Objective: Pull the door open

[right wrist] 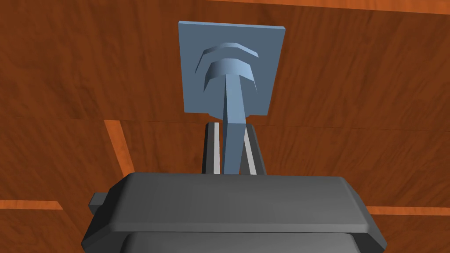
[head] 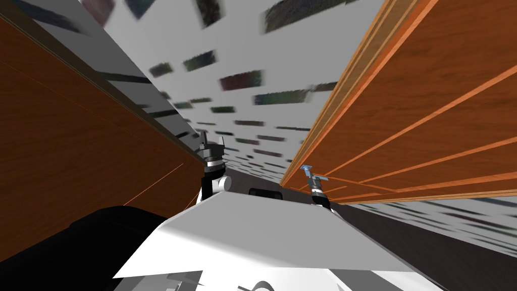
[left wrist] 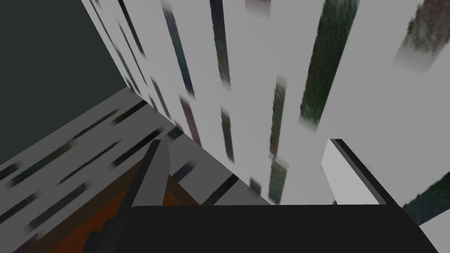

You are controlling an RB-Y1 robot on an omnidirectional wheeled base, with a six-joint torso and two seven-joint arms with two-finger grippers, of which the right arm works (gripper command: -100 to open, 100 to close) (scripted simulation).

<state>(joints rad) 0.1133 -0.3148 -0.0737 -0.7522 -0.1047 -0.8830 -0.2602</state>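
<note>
House interior, narrow doorway passage. Evidence: panelled brown wooden door (head: 429, 101) with lever handle (right wrist: 233, 110) at the right claw (right wrist: 231, 131); pale, dark-flecked walls (head: 242, 50) beyond it.

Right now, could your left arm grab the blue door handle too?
Probably not. The right gripper is shut on the blue handle, covering the end of its lever, and the left gripper sits by the other wooden panel, away from the door.

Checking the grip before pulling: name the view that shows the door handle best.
Right wrist view: the blue handle is large and central, with the right gripper shut on its lever. Head view shows it tiny against the wooden door. Left wrist view is aimed elsewhere.
</note>
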